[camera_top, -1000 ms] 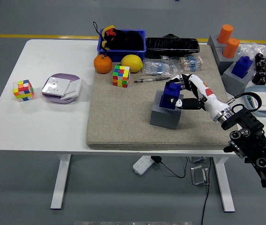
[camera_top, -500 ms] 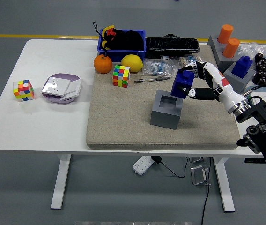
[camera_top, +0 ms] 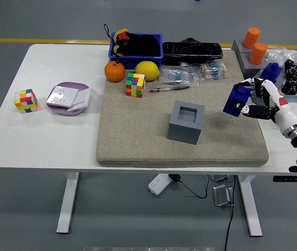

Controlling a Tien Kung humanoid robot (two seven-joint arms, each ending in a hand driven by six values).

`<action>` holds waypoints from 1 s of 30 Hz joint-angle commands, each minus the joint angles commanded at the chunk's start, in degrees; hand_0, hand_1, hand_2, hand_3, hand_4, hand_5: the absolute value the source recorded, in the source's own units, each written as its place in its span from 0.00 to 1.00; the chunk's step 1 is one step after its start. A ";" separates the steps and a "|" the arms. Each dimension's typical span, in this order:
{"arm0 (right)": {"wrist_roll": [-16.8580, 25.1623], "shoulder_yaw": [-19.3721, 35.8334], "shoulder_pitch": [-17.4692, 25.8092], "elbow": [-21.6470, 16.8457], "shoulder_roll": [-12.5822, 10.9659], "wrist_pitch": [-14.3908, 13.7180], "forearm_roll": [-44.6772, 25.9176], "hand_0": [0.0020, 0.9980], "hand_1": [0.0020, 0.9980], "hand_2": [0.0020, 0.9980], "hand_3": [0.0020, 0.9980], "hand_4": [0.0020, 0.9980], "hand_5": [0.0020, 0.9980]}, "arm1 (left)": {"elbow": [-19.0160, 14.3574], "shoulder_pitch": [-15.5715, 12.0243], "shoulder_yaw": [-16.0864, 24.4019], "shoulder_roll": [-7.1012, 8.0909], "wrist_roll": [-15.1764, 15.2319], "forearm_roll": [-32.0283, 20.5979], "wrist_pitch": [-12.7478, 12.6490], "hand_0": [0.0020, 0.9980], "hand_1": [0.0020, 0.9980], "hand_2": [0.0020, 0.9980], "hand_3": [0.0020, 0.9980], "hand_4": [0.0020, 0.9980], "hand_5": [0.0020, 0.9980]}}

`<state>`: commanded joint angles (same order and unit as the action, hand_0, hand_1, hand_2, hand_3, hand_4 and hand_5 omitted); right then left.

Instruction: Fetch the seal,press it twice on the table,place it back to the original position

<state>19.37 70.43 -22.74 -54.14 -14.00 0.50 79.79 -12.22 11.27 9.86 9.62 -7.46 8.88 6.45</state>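
Observation:
The blue seal is held in my right hand, lifted above the right part of the beige mat. The fingers are curled around it. The grey holder block stands at the mat's middle with its square socket open and nothing in it. My right arm comes in from the right edge. My left arm is out of view.
A Rubik's cube, an orange, a lemon and a pen lie at the mat's back. A blue bin stands behind. Grey blocks with orange cylinders and another blue seal stand at the right.
My right hand has lifted the blue seal out of the grey holder and carried it to the right, over the mat's right part.

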 joint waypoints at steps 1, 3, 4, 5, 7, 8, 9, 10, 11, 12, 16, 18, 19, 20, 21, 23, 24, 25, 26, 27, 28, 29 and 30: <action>0.05 -0.02 0.00 0.86 0.14 -0.10 0.06 0.44 0.35 0.36 0.36 0.60 0.00 | -0.01 0.00 0.01 0.00 0.01 0.04 0.00 0.82 0.82 0.79 0.84 0.80 0.40; 0.12 -0.02 -0.01 1.93 0.35 -0.23 0.17 0.44 0.35 0.36 0.36 0.60 0.00 | -0.03 0.03 0.05 -0.02 0.02 0.10 0.01 0.82 0.82 0.79 0.84 0.80 0.40; 0.16 -0.03 -0.03 2.50 0.49 -0.29 0.22 0.44 0.35 0.36 0.36 0.61 0.00 | -0.05 0.05 0.09 -0.04 0.02 0.16 0.01 0.82 0.82 0.79 0.84 0.80 0.40; 0.21 -0.08 -0.08 3.11 0.65 -0.35 0.31 0.44 0.35 0.36 0.36 0.61 0.00 | -0.07 0.04 0.17 -0.05 0.04 0.23 0.01 0.82 0.82 0.79 0.84 0.80 0.40; 0.31 -0.32 -0.23 4.26 0.95 -0.48 0.44 0.44 0.35 0.36 0.36 0.61 0.00 | -0.08 0.06 0.09 -0.07 0.03 0.23 0.02 0.82 0.82 0.79 0.84 0.80 0.40; 0.33 -0.43 -0.29 4.67 1.05 -0.52 0.46 0.44 0.35 0.36 0.36 0.61 0.00 | -0.08 0.07 0.06 -0.08 0.02 0.22 0.02 0.82 0.82 0.79 0.84 0.80 0.40; 0.34 -0.66 -0.40 5.32 1.19 -0.56 0.48 0.44 0.35 0.36 0.36 0.61 0.00 | -0.10 0.06 0.08 -0.08 0.05 0.25 0.02 0.82 0.82 0.79 0.84 0.80 0.40; 0.36 -0.88 -0.49 6.02 1.35 -0.61 0.55 0.44 0.35 0.36 0.36 0.61 0.00 | -0.11 0.07 0.05 -0.07 0.05 0.27 0.02 0.82 0.82 0.79 0.84 0.79 0.40; 0.37 -1.03 -0.52 6.51 1.47 -0.66 0.55 0.44 0.35 0.36 0.36 0.61 0.00 | -0.12 0.07 -0.04 -0.07 0.04 0.26 0.03 0.82 0.82 0.79 0.84 0.79 0.40; 0.39 -1.15 -0.53 6.87 1.57 -0.72 0.51 0.44 0.35 0.36 0.36 0.61 0.00 | -0.12 0.06 -0.09 -0.07 0.04 0.25 0.03 0.82 0.82 0.79 0.84 0.79 0.40; 0.55 -2.12 -0.58 8.40 1.95 -0.94 0.33 0.44 0.35 0.36 0.36 0.61 0.00 | -0.09 -0.07 -0.46 0.00 0.03 0.06 0.03 0.82 0.82 0.79 0.84 0.80 0.40; 0.66 -2.64 -0.61 8.88 2.03 -1.04 0.15 0.44 0.35 0.36 0.36 0.61 0.00 | -0.10 -0.12 -0.51 0.05 0.04 0.03 0.02 0.82 0.82 0.79 0.84 0.80 0.40; 0.71 -2.88 -0.66 9.06 2.05 -1.09 0.02 0.44 0.35 0.36 0.36 0.61 0.00 | -0.10 -0.11 -0.56 0.07 0.04 -0.01 0.02 0.82 0.82 0.79 0.84 0.80 0.40; 0.76 -3.16 -0.73 9.17 2.03 -1.14 -0.19 0.44 0.35 0.36 0.36 0.61 0.00 | -0.10 -0.06 -0.60 0.07 0.04 -0.03 0.02 0.82 0.82 0.79 0.84 0.80 0.40; 0.80 -3.37 -0.77 9.16 1.98 -1.18 -0.36 0.44 0.35 0.36 0.36 0.61 0.00 | -0.13 -0.01 -0.60 0.09 0.03 0.04 0.04 0.82 0.82 0.79 0.84 0.80 0.40; 0.84 -3.53 -0.77 8.86 1.86 -1.21 -0.51 0.44 0.35 0.36 0.36 0.61 0.00 | -0.15 0.04 -0.54 0.11 0.05 0.13 0.04 0.82 0.82 0.79 0.84 0.80 0.40; 0.83 -3.50 -0.77 8.59 1.77 -1.19 -0.54 0.44 0.35 0.36 0.36 0.61 0.00 | -0.15 0.07 -0.58 0.12 0.05 0.11 0.04 0.82 0.82 0.79 0.84 0.80 0.40; 0.81 -3.36 -0.75 8.19 1.66 -1.16 -0.56 0.44 0.35 0.36 0.36 0.61 0.00 | -0.16 0.12 -0.64 0.14 0.05 0.11 0.04 0.82 0.82 0.79 0.84 0.80 0.40; 0.78 -3.19 -0.72 7.77 1.55 -1.13 -0.55 0.44 0.35 0.36 0.36 0.61 0.00 | -0.16 0.13 -0.61 0.15 0.05 0.15 0.04 0.82 0.82 0.79 0.84 0.80 0.40; 0.73 -2.89 -0.68 7.07 1.39 -1.07 -0.52 0.44 0.35 0.36 0.36 0.62 0.00 | -0.18 0.15 -0.53 0.17 0.07 0.21 0.04 0.82 0.82 0.79 0.84 0.80 0.40; 0.70 -2.60 -0.66 6.30 1.21 -1.00 -0.49 0.44 0.35 0.36 0.36 0.62 0.00 | -0.18 0.16 -0.54 0.19 0.07 0.21 0.04 0.82 0.82 0.79 0.84 0.80 0.40; 0.67 -2.37 -0.65 5.71 1.09 -0.96 -0.47 0.44 0.35 0.36 0.36 0.62 0.00 | -0.18 0.16 -0.59 0.20 0.06 0.17 0.05 0.82 0.82 0.79 0.84 0.80 0.40; 0.65 -2.10 -0.63 5.05 0.98 -0.90 -0.44 0.44 0.35 0.36 0.36 0.62 0.00 | -0.17 0.15 -0.67 0.21 0.06 0.08 0.04 0.82 0.82 0.79 0.84 0.80 0.40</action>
<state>20.01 68.33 -23.37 -49.08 -13.03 -0.40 79.35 -12.39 11.42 9.19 9.82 -7.40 8.97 6.49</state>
